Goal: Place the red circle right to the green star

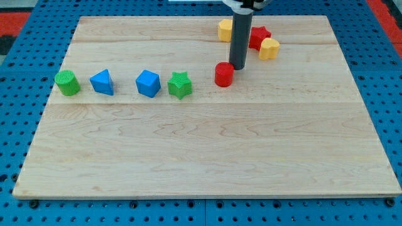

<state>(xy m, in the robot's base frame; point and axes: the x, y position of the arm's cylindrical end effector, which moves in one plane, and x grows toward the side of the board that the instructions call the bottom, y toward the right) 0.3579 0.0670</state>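
Note:
The red circle (223, 74) sits on the wooden board, to the right of the green star (180, 85) with a gap between them. My tip (237, 67) rests just to the upper right of the red circle, touching or nearly touching it. The dark rod rises from there to the view's top.
A blue cube (148, 83), a blue triangle (102, 82) and a green cylinder (66, 83) line up left of the green star. A yellow block (225, 29), a red star (258, 37) and a yellow heart (269, 48) cluster near the top, behind the rod.

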